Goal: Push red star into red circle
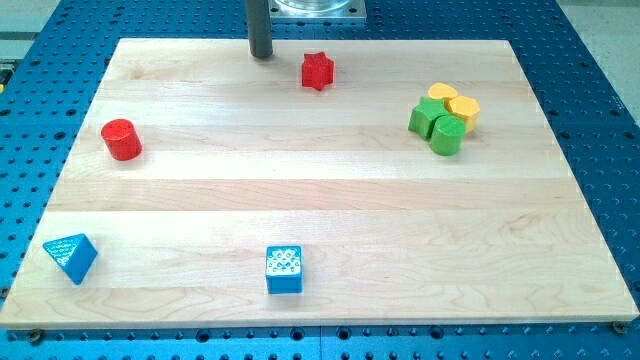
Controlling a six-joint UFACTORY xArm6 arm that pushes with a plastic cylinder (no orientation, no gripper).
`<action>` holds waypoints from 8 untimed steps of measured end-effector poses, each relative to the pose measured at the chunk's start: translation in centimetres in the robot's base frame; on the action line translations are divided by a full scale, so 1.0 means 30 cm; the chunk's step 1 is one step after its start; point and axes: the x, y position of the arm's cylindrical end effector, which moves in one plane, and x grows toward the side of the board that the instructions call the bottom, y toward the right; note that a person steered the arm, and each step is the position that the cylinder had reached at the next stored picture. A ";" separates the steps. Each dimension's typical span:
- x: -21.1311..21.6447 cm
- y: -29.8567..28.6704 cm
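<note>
My tip [262, 55] rested on the desk [320, 200], just left of the red star [317, 71], touching nothing; the red circle [121, 139] sat well apart.

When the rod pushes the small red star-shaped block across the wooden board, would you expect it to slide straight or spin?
The small red star-shaped block probably slides easily, since the wooden board looks smooth. Its points may make it spin if struck off-centre. It sits low, so tipping seems unlikely.
</note>
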 end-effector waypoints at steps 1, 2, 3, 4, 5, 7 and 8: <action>0.009 0.216; 0.216 -0.059; 0.153 0.005; 0.034 0.152; 0.156 0.359; 0.427 -0.140; 0.230 -0.103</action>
